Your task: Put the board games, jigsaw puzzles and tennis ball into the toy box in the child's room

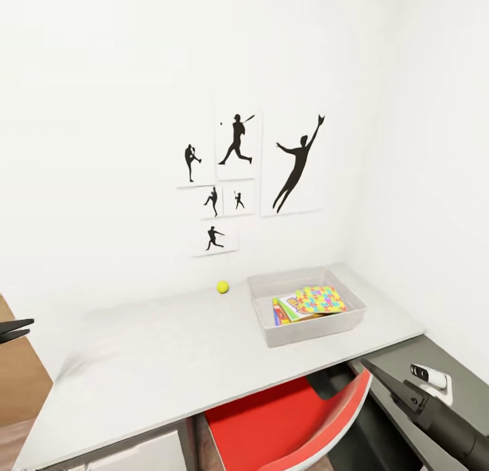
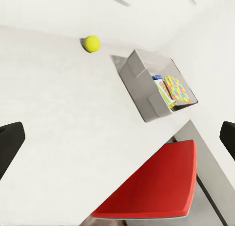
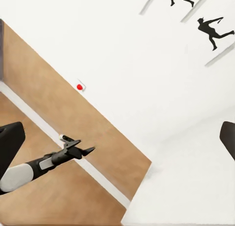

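The tennis ball (image 1: 223,287) lies on the desk (image 1: 156,362) just beside the toy box (image 1: 309,328) holding 1 jigsaw puzzle (image 1: 319,299), while both grippers' fingers stand wide, empty.

Table: long pale grey desk top (image 2: 58,118), mostly bare.
Ball: small yellow-green tennis ball (image 2: 91,43) on desk, near white wall, apart from bin.
Bin: light grey shallow toy box (image 2: 147,96), holding multicoloured jigsaw square (image 2: 177,88) over printed game boxes.
Chair: red seat (image 2: 156,184) beside desk edge.
Fingers: dark left gripper fingertips (image 2: 10,145) spread wide, nothing between.
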